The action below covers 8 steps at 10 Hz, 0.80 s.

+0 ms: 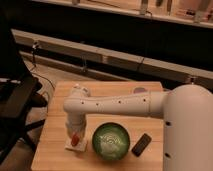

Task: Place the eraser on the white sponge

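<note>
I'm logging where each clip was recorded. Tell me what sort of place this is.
Probably a lab or office workspace. A small wooden table holds a green bowl, a white sponge and a dark object, while long shelving runs behind. The gripper is down at the sponge with a red item.

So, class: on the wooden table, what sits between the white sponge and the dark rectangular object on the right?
The green bowl sits between the white sponge and the dark block, as the camera view shows. The tool is down at the sponge with a small red-orange item.
</note>
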### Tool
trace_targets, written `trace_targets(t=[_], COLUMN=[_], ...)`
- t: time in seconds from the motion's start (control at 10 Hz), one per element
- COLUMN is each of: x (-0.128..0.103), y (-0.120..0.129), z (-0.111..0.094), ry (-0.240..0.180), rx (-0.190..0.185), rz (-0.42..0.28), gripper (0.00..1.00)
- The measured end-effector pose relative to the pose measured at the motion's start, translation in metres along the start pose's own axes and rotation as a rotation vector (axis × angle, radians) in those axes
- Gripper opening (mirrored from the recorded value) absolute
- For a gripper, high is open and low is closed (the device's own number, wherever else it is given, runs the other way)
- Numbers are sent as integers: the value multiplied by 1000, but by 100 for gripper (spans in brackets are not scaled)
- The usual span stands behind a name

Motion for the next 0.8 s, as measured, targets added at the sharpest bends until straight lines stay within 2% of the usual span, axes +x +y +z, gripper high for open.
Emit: trace_targets(t=[0.3,0.4,0.6,0.7,0.8], x=[-3,-3,-2,0,1], y=[0,-1,1,0,0], z=[17,20,25,21,16], ry=[-26,-33,-40,-34,-31], rx=[-20,-18,-5,-2,-4], rz=[10,17,41,40,32], gripper=[76,80,79,76,78])
